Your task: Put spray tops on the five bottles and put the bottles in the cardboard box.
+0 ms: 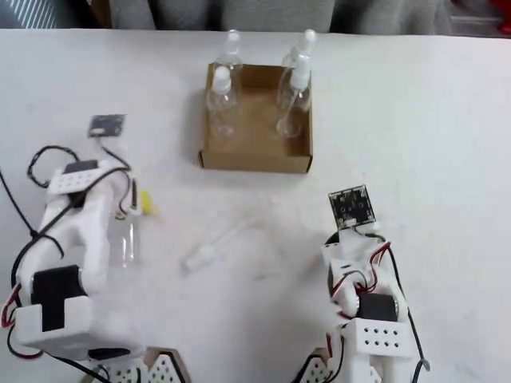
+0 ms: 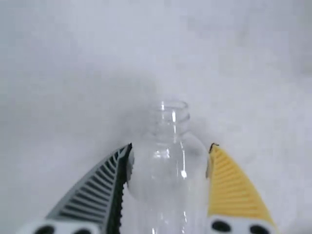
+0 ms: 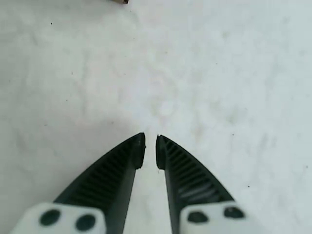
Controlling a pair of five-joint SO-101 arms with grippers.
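A clear bottle (image 2: 171, 127) with an open neck and no spray top sits between the fingers of my left gripper (image 2: 168, 156), the grey and the yellow finger pressing on its sides. From above, this bottle (image 1: 128, 239) is at the table's left, by the yellow finger (image 1: 145, 203). A loose spray top (image 1: 209, 249) lies on the table's middle, right of it. The cardboard box (image 1: 255, 161) at the far middle holds several bottles with spray tops (image 1: 219, 100). My right gripper (image 3: 150, 151) is shut over bare table, holding nothing.
The right arm (image 1: 363, 299) rests at the near right, well clear of the box. A small dark square camera board is mounted on the left arm. White tabletop stretches between the arms and the box.
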